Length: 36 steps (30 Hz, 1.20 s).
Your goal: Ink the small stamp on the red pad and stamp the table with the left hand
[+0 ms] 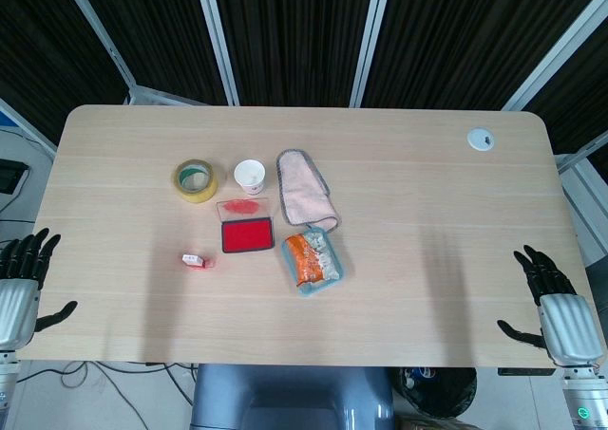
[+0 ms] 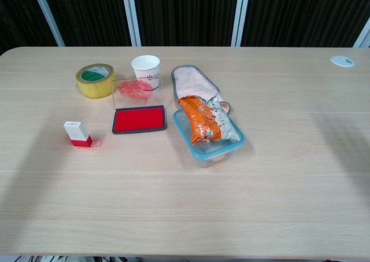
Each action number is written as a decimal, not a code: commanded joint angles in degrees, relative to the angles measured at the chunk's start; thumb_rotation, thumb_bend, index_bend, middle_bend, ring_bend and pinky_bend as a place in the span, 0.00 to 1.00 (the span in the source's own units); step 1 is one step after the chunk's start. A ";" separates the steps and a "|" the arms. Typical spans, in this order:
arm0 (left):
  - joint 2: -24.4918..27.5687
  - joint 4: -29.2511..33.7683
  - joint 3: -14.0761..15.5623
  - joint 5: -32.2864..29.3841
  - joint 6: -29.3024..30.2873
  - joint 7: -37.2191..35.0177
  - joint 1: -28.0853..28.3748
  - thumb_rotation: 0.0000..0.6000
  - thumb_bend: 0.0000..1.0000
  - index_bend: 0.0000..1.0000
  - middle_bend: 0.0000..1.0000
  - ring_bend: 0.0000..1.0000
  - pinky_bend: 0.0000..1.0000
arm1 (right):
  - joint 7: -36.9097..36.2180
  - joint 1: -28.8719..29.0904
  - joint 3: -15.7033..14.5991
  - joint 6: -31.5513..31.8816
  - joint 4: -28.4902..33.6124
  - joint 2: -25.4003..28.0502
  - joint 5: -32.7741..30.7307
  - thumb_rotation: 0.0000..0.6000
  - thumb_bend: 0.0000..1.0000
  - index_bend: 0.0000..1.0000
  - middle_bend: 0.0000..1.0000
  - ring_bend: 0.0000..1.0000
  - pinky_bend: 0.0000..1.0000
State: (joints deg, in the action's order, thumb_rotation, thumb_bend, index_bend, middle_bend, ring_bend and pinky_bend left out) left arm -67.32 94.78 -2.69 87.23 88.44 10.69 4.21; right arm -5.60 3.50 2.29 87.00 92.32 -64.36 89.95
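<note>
You can't read the cup's [image 2: 145, 70] red mark. Your small stamp [image 2: 77, 133], white over red, stands left of the red pad [image 2: 139, 119]. Your left hand [image 1: 23, 278] and right hand [image 1: 556, 302] hold nothing, fingers spread.

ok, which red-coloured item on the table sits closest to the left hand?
The small stamp, white body with red base, left of the red pad; nearest the left hand.

My left hand [image 1: 21, 278] and right hand [image 1: 556, 302] hover open above the table [image 1: 427, 240] edges; stamp [image 1: 194, 260] lies near the red pad [image 1: 247, 234].
</note>
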 commanded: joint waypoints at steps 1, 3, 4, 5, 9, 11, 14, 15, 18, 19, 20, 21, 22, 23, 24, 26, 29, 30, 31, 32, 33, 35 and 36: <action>0.00 0.02 -0.02 -0.05 -0.03 0.00 0.00 1.00 0.05 0.00 0.00 0.00 0.05 | 0.01 0.00 0.01 0.01 0.00 0.00 0.00 1.00 0.12 0.00 0.00 0.00 0.18; -0.01 0.02 -0.03 -0.06 -0.08 0.07 0.03 1.00 0.05 0.00 0.00 0.00 0.05 | 0.02 0.00 0.00 0.00 0.00 0.00 0.00 1.00 0.12 0.00 0.00 0.00 0.18; -0.01 0.03 -0.01 -0.06 -0.10 0.10 0.04 1.00 0.05 0.00 0.00 0.00 0.05 | 0.03 0.00 0.01 -0.02 0.00 0.01 -0.02 1.00 0.12 0.00 0.00 0.00 0.18; -0.01 0.02 0.00 -0.06 -0.12 0.14 0.04 1.00 0.05 0.00 0.00 0.00 0.05 | 0.04 0.01 0.00 -0.04 0.01 0.00 -0.04 1.00 0.12 0.00 0.00 0.00 0.18; 0.04 0.02 0.04 -0.06 -0.10 0.23 0.00 1.00 0.05 0.00 0.00 0.00 0.05 | 0.02 0.01 -0.02 -0.01 0.06 0.04 0.05 1.00 0.12 0.00 0.00 0.00 0.18; 0.07 0.05 0.03 -0.09 -0.07 0.17 -0.03 1.00 0.05 0.00 0.00 0.00 0.05 | 0.02 0.01 -0.04 -0.01 0.07 0.03 0.09 1.00 0.12 0.00 0.00 0.00 0.18; 0.04 0.09 -0.05 -0.23 -0.24 0.07 0.06 1.00 0.05 0.00 0.00 0.00 0.05 | 0.12 0.02 -0.01 -0.01 0.04 -0.01 0.04 1.00 0.12 0.00 0.00 0.00 0.18; 0.01 0.10 -0.06 -0.26 -0.35 0.09 0.12 1.00 0.05 0.00 0.00 0.00 0.05 | 0.10 0.02 0.03 0.00 0.02 -0.02 -0.02 1.00 0.12 0.00 0.00 0.00 0.18; -0.14 0.15 -0.11 -0.40 -0.77 0.35 0.35 1.00 0.05 0.00 0.00 0.00 0.05 | -0.02 0.02 0.19 -0.12 -0.05 -0.08 -0.45 1.00 0.12 0.00 0.00 0.00 0.18; -0.21 0.18 -0.12 -0.49 -0.99 0.49 0.46 1.00 0.05 0.00 0.00 0.00 0.05 | -0.06 0.05 0.27 -0.22 -0.06 -0.10 -0.64 1.00 0.12 0.00 0.00 0.00 0.18; -0.27 0.22 -0.15 -0.62 -1.18 0.63 0.54 1.00 0.05 0.00 0.00 0.00 0.05 | -0.05 0.10 0.32 -0.32 -0.08 -0.11 -0.76 1.00 0.12 0.00 0.00 0.00 0.18; -0.33 0.25 -0.18 -0.74 -1.39 0.75 0.64 1.00 0.05 0.00 0.00 0.00 0.05 | -0.04 0.15 0.36 -0.45 -0.10 -0.13 -0.87 1.00 0.12 0.00 0.00 0.00 0.18; -0.37 0.28 -0.21 -0.86 -1.56 0.88 0.72 1.00 0.05 0.00 0.00 0.00 0.05 | -0.02 0.19 0.39 -0.53 -0.11 -0.15 -0.95 1.00 0.12 0.00 0.00 0.00 0.18; -0.38 0.31 -0.23 -0.97 -1.72 1.02 0.80 1.00 0.05 0.00 0.00 0.00 0.05 | 0.01 0.21 0.42 -0.56 -0.11 -0.16 -0.99 1.00 0.12 0.00 0.00 0.00 0.18; -0.38 0.35 -0.24 -1.07 -1.87 1.17 0.86 1.00 0.05 0.00 0.00 0.00 0.05 | 0.04 0.21 0.45 -0.53 -0.10 -0.16 -1.00 1.00 0.12 0.00 0.00 0.00 0.18; -0.35 0.41 -0.23 -1.04 -2.17 1.67 1.06 1.00 0.05 0.00 0.00 0.00 0.05 | 0.02 0.16 0.46 -0.46 -0.04 -0.16 -1.04 1.00 0.12 0.00 0.00 0.00 0.18; -0.27 0.69 -0.42 -0.86 -2.68 2.83 1.63 1.00 0.05 0.00 0.00 0.00 0.05 | -0.13 0.06 0.45 -0.49 0.06 -0.10 -1.28 1.00 0.12 0.00 0.00 0.00 0.18; -0.23 0.94 -0.55 -0.89 -3.03 3.24 1.94 1.00 0.05 0.00 0.00 0.00 0.05 | -0.21 0.05 0.48 -0.51 0.07 -0.06 -1.36 1.00 0.12 0.00 0.00 0.00 0.18; -0.20 1.26 -0.71 -1.01 -3.52 3.71 2.31 1.00 0.05 0.00 0.00 0.00 0.05 | -0.31 0.04 0.50 -0.55 0.07 -0.02 -1.45 1.00 0.12 0.00 0.00 0.00 0.18; -0.19 1.72 -0.87 -1.19 -4.20 4.29 2.78 1.00 0.05 0.00 0.00 0.00 0.05 | -0.44 0.03 0.53 -0.59 0.09 0.03 -1.58 1.00 0.12 0.00 0.00 0.00 0.18; -0.16 2.20 -1.03 -1.45 -4.99 4.94 3.28 1.00 0.05 0.00 0.00 0.00 0.05 | -0.57 0.04 0.56 -0.64 0.12 0.07 -1.66 1.00 0.12 0.00 0.00 0.00 0.18; -0.16 3.46 -1.48 -2.33 -7.54 7.02 4.87 1.00 0.05 0.00 0.00 0.00 0.05 | -0.74 0.11 0.61 -0.81 0.12 0.13 -1.78 1.00 0.12 0.00 0.00 0.00 0.18; -0.22 3.91 -1.71 -2.84 -8.67 8.05 5.58 1.00 0.05 0.00 0.00 0.00 0.06 | -0.80 0.13 0.59 -0.92 0.16 0.15 -1.83 1.00 0.12 0.00 0.00 0.00 0.18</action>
State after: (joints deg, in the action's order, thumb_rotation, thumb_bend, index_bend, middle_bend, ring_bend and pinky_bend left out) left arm -67.51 97.55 -3.87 85.35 81.81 16.87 8.32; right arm -6.35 3.61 2.89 86.14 92.45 -64.23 88.16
